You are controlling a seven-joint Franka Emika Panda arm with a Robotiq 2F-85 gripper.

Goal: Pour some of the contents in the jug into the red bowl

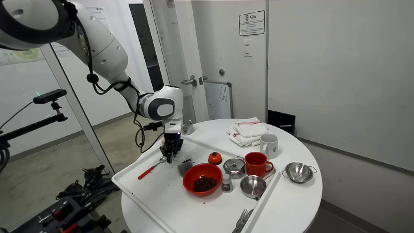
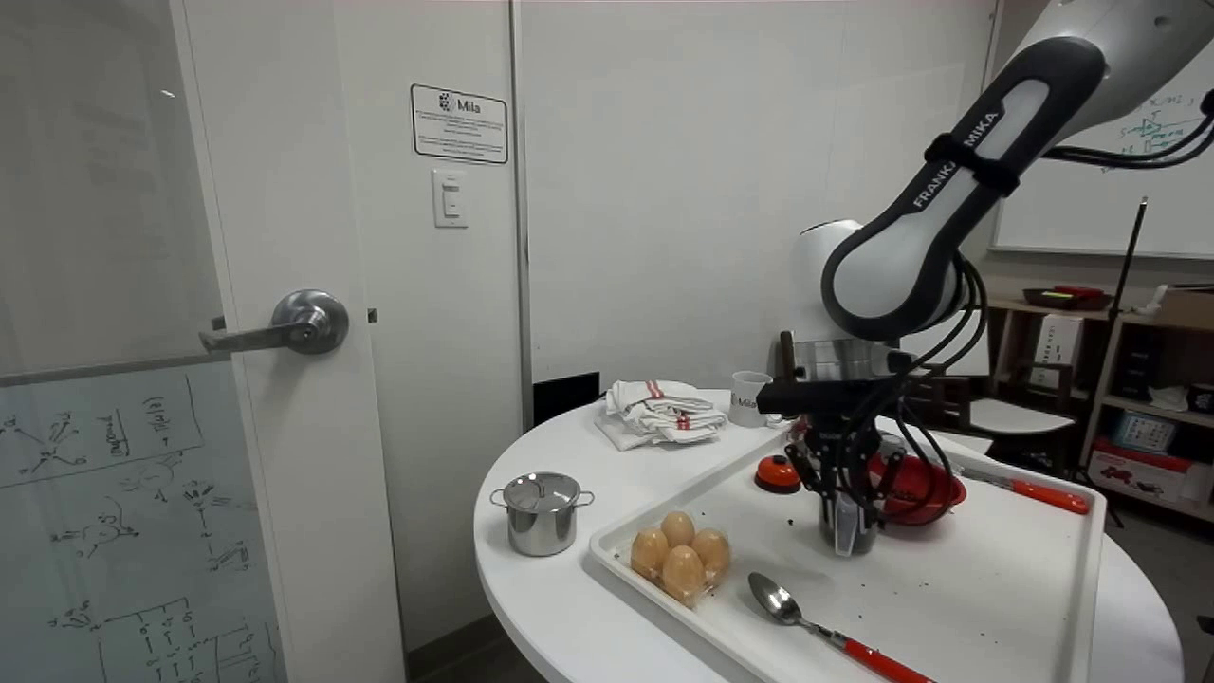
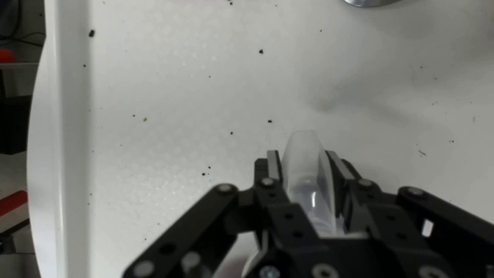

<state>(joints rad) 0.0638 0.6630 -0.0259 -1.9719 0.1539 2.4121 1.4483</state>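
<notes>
The jug, small, see-through and dark grey low down, stands on the white tray beside the red bowl. Dark bits show inside it. It also shows in an exterior view, partly behind the gripper. The red bowl is wide, with dark brown bits in its bottom; it is partly hidden by cables in an exterior view. My gripper points down at the jug's handle side. In the wrist view the fingers are closed round the clear handle, one on each side. The jug's body is hidden there.
A red-handled spoon lies near the gripper. An orange-red bell, steel pot, shaker, red mug and steel bowl stand past the bowl. Eggs sit at a tray corner. The tray has a raised rim.
</notes>
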